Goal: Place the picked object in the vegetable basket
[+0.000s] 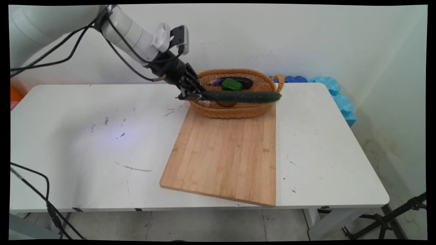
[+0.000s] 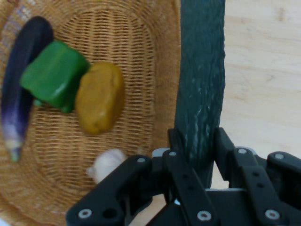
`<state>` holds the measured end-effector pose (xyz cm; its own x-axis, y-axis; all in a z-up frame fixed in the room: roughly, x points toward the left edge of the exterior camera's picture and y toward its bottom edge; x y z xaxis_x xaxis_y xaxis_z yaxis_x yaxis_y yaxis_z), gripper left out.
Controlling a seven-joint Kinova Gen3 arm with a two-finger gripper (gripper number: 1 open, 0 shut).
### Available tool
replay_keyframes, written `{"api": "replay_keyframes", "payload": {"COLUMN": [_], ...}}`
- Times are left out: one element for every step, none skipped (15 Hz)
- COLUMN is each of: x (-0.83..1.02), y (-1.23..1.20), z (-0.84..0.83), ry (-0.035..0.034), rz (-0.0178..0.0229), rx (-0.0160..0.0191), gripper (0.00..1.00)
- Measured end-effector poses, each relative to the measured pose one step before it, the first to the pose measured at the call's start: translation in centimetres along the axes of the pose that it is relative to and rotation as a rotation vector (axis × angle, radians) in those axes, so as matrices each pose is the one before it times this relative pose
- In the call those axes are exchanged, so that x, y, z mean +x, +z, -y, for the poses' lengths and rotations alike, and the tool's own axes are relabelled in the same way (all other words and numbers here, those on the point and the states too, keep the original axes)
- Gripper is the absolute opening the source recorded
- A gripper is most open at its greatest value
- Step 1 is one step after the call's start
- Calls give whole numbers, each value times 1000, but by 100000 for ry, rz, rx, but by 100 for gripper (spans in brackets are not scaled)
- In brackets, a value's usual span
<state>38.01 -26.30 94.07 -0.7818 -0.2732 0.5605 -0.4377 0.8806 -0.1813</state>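
Cucumber [image 1: 243, 96]: long, dark green, held level in the air above the basket's near rim, one end clamped, the other reaching past the basket's right side.

Gripper [image 1: 193, 96]: black, two fingers pinching the cucumber's left end; in the hand view the fingers [image 2: 225, 148] press on either side of it.

Basket [image 1: 238, 110]: oval, woven, with a small handle at its right end; stands near the tabletop's far edge, its near side resting on the board's far end.

Basket contents: purple eggplant [image 1: 217, 81] along the far wall; green pepper [image 1: 231, 84] lying against it; brown potato [image 2: 99, 98] touching the pepper; small white garlic bulb [image 2: 107, 164] near the potato.

Cutting board [image 1: 224, 154]: pale wood, rectangular, running from the basket toward the tabletop's near edge, slightly askew.

Table [image 1: 85, 136]: white, scuffed with dark marks on its left half.
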Motion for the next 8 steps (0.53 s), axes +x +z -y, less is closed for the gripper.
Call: {"api": "replay_keyframes", "payload": {"x": [247,188,119,54,39,29,-20,-43], "y": [-82,7,70,72,170,248,341,353], "z": [676,674,544,358,500,536,488,366], "ry": [264,302,216,96,7,-78,-221,-159], "rz": [-37,57,59,45,152,163,218,207], "rx": [1007,1010,830,538,740,786,646,436], "gripper": [0,0,0,0,0,0,0,0]}}
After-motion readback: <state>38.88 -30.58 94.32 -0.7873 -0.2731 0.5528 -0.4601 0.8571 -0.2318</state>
